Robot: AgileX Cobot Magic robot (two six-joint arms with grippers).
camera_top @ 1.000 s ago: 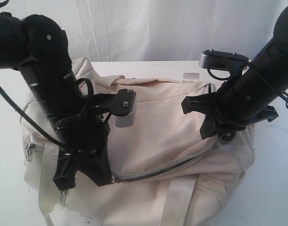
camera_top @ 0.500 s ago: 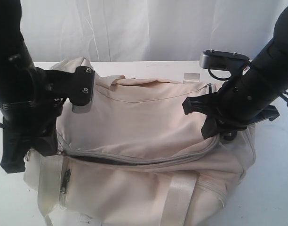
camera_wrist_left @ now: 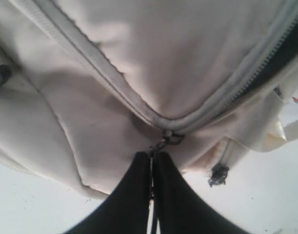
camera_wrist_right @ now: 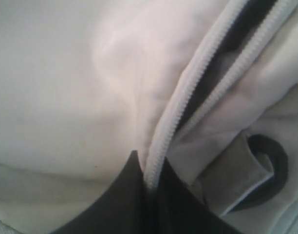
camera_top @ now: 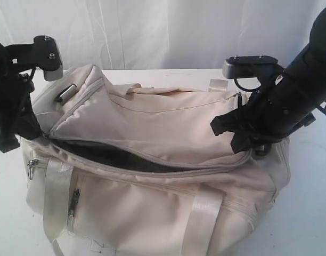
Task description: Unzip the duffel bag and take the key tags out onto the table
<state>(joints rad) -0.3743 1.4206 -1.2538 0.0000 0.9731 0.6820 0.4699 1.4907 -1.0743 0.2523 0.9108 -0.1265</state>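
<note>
Cream-white fabric duffel bag [camera_top: 168, 122] sat on white table [camera_top: 307, 213], unzipped between the jaws. Left jaws clamped the metal zipper pull [camera_wrist_left: 171, 138], right jaws the grey trim [camera_wrist_right: 174, 126]. I saw no key tags; removal pending.

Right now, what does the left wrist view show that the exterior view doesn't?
Left wrist only: the left pincer shut on the zipper pull, with the slider at a bend in its track.
Exterior only: the right pincer at the other end of the duffel bag, the webbing handles, and the full length of the dark opening.
Both: the duffel bag, its grey zipper trim and the table. The key tags show in neither.
</note>
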